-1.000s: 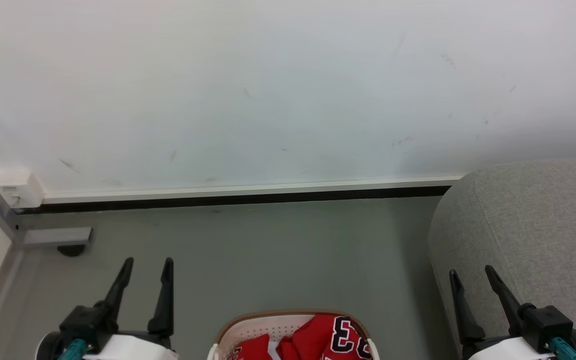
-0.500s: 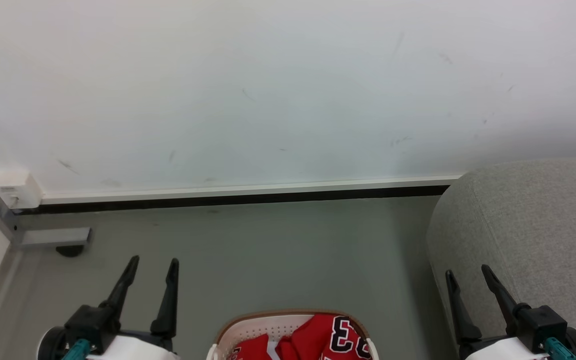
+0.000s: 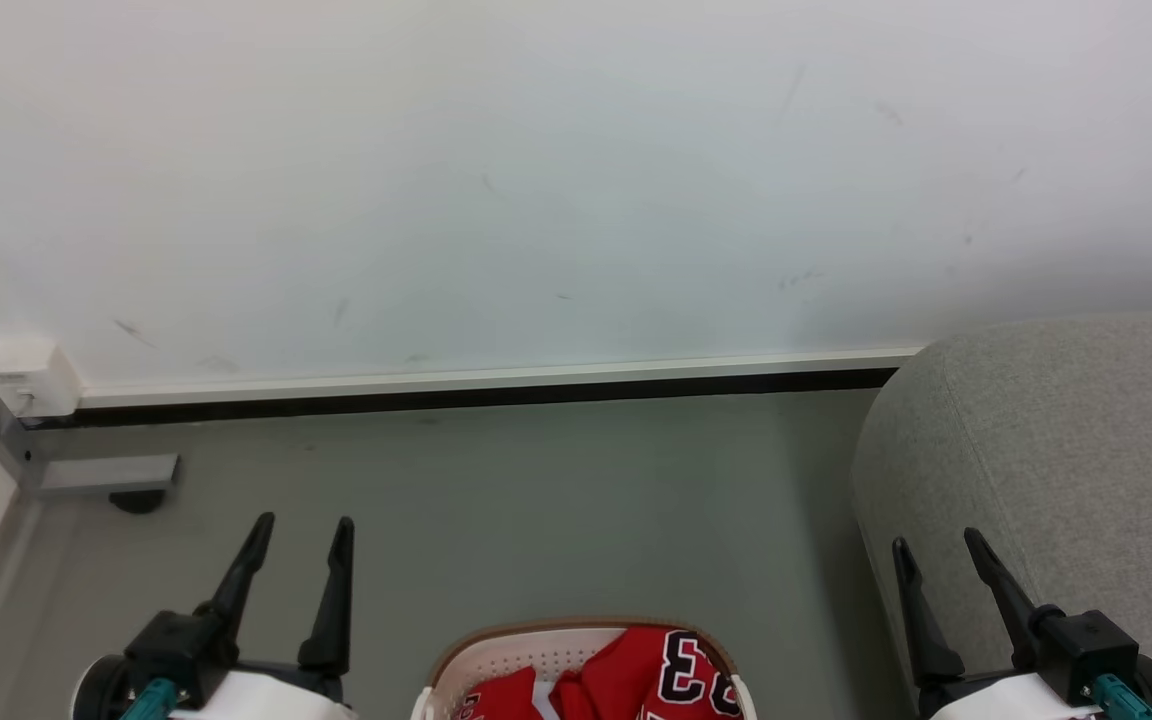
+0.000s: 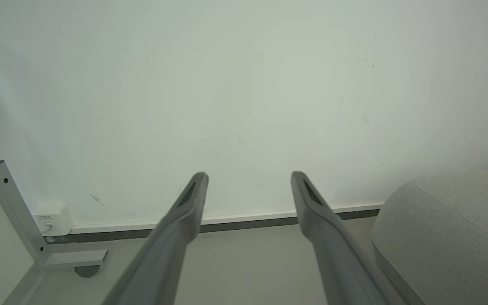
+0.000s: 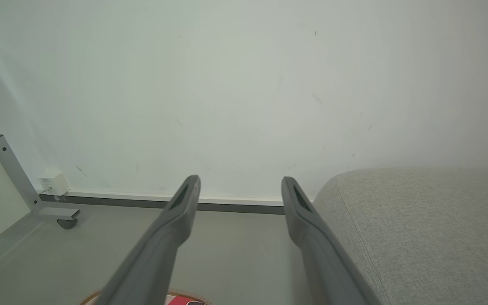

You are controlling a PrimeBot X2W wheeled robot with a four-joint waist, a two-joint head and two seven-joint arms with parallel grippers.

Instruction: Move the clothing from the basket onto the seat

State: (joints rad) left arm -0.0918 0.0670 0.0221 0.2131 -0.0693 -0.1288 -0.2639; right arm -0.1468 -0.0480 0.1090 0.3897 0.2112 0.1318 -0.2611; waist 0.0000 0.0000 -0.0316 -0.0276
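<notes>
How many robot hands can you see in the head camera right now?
2. The left hand is at the lower left above the floor, open and empty; the right hand is at the lower right near the seat, open and empty.

The left gripper is a claw of two long, slim black fingers tapering to narrow tips. Seen close, they are matte dark grey, with a shallow slot sunk into each inner face near the tip. Behind the claw sits a blocky black housing with a teal plug at its rear, then a smooth white forearm shell. The right gripper is built alike, mirrored.
</notes>
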